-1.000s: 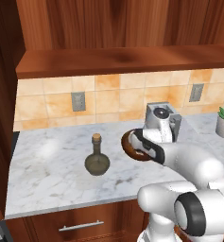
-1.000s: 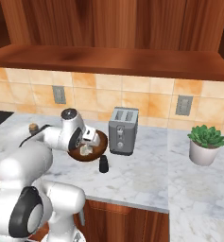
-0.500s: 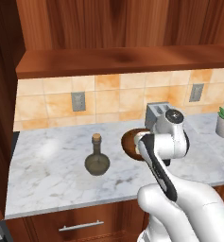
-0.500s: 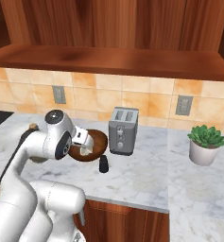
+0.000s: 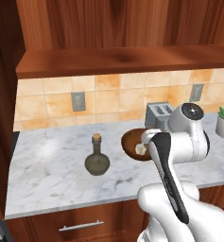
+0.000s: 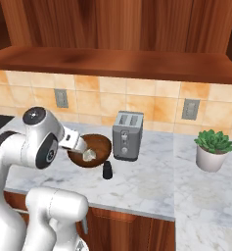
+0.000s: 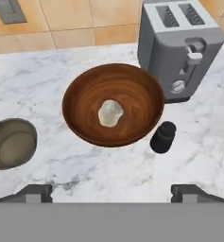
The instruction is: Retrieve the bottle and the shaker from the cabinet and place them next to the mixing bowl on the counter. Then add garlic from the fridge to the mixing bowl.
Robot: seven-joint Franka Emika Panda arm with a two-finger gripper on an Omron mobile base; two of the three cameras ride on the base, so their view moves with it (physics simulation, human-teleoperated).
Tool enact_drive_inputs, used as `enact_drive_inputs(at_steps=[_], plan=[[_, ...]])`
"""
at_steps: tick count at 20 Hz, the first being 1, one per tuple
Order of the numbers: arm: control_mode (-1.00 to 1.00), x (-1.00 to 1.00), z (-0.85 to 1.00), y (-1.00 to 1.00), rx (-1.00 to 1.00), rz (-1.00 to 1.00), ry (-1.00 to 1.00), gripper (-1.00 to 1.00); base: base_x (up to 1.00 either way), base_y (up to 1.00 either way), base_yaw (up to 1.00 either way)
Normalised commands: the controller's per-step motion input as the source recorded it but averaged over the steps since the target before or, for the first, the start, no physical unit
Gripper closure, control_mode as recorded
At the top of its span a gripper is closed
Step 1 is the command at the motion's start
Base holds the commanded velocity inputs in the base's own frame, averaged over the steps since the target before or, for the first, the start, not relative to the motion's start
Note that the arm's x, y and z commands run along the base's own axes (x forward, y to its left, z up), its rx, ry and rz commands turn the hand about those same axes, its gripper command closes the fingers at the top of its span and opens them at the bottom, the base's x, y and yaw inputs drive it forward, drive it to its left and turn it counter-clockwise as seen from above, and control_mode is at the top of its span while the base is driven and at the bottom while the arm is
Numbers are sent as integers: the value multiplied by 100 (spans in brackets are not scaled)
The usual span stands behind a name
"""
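Now one garlic in one bowl; one bottle, one shaker, apparently upright; hand spread wide, empty

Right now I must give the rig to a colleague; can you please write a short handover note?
Hand: open, holds nothing, in front of the mixing bowl.
Garlic: lies inside the bowl.
Shaker: upright on the counter, beside the bowl, in front of the toaster.
Bottle: upright on the counter, on the bowl's other side.
Done: all three things appear placed.
Left: nothing apparent; perhaps draw the arm back.
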Motion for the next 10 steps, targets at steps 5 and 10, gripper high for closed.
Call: enact_drive_inputs(at_steps=[5, 10], plan=[[-100, -87, 55, 8, -1, 0, -3, -100, 0, 0, 0], [-100, -92, 10, 17, -2, -1, -11, -100, 0, 0, 0]])
